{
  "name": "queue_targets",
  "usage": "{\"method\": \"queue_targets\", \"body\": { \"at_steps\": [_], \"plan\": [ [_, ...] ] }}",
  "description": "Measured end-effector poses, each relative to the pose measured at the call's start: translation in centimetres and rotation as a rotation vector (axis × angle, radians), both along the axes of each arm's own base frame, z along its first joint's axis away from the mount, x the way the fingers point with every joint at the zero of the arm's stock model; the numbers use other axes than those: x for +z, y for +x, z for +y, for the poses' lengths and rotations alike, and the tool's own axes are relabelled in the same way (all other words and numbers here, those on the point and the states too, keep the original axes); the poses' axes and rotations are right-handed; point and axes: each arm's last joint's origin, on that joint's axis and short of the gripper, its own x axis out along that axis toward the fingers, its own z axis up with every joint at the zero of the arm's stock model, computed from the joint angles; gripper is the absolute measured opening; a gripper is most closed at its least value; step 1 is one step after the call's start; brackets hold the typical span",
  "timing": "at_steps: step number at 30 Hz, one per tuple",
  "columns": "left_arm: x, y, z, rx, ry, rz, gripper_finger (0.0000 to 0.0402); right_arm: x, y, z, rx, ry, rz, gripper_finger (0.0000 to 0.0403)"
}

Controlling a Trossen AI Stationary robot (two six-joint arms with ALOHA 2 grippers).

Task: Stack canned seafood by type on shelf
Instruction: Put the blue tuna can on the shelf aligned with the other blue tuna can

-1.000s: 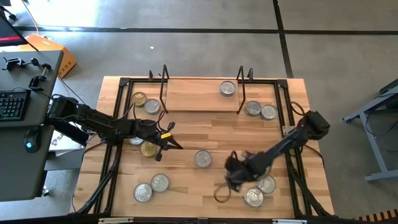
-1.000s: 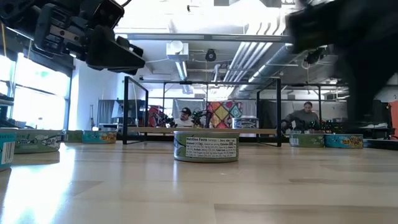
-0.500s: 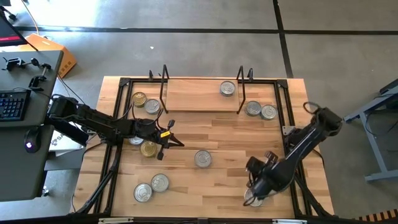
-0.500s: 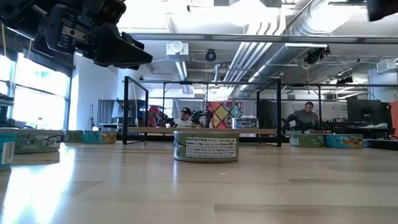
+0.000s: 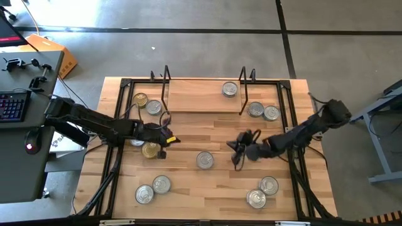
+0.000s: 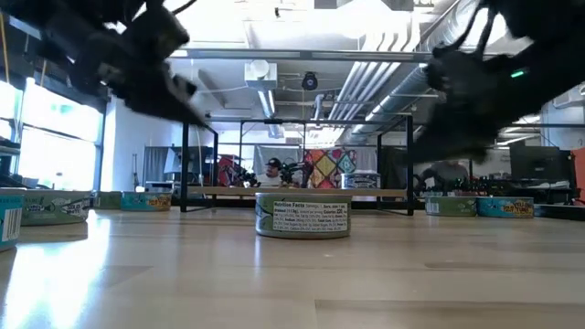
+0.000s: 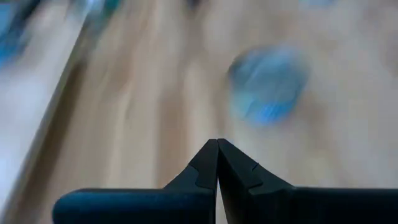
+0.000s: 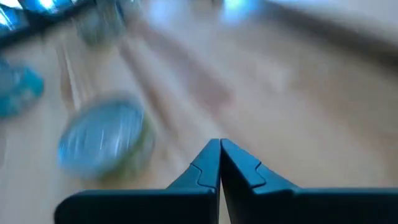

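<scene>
Left gripper over the worktop just right of a gold-lidded tin, fingers pressed together, empty. Right gripper right of the centre tin, fingers closed, empty. One tin on the shelf, far side.
</scene>
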Motion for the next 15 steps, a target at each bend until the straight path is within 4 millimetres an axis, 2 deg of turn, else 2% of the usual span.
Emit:
{"method": "queue_targets", "body": {
  "at_steps": [4,7,11,15],
  "plan": [
    [2.1,-2.1,-0.1,0.218,0.070,0.253,0.0000,0.1,1.9,-2.2,-0.002,-0.145,-0.143,0.0000],
    [3.5,-3.8,-0.3,0.332,0.015,0.350,0.0000,-0.1,3.1,-3.2,-0.022,-0.217,-0.194,0.0000],
    [3.9,-6.2,-0.3,0.531,-0.095,0.444,0.0000,-0.7,5.0,-4.0,-0.055,-0.236,-0.203,0.0001],
    [3.1,-8.4,-0.2,0.773,-0.216,0.495,0.0000,-1.7,7.3,-3.9,-0.045,-0.224,-0.188,0.0001]
  ]
}}
